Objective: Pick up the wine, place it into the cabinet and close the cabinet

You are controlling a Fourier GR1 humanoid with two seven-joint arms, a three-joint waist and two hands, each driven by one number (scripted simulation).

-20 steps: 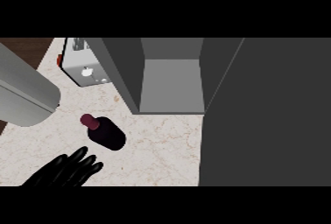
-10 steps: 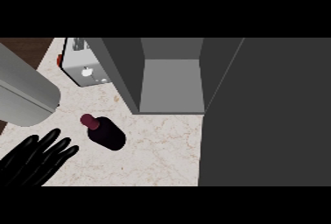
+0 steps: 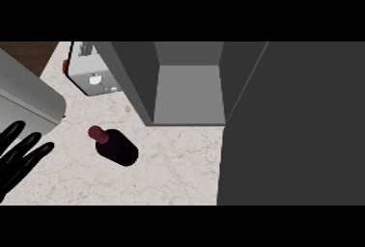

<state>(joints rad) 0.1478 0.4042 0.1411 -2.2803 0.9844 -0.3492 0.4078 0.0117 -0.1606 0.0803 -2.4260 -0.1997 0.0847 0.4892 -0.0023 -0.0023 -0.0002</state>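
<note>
The wine bottle (image 3: 117, 148) stands upright on the pale marbled counter (image 3: 171, 169), dark-bodied with a maroon cap, just in front of the cabinet's left corner. The grey cabinet (image 3: 187, 89) is open, its inside shelf bare, and its dark door (image 3: 292, 125) swings out to fill the right side of the view. My left hand (image 3: 18, 159) shows at the lower left edge, open with fingers spread and pointing up, well left of the bottle and not touching it. My right hand is out of view.
A white appliance (image 3: 92, 77) sits at the back left of the counter beside the cabinet. A large grey shape (image 3: 25, 99) fills the left edge above my hand. Bare counter lies between my hand and the bottle.
My left hand has slid left and slightly up, away from the wine bottle, and is now partly cut off by the left edge. The bottle and cabinet have not moved.
</note>
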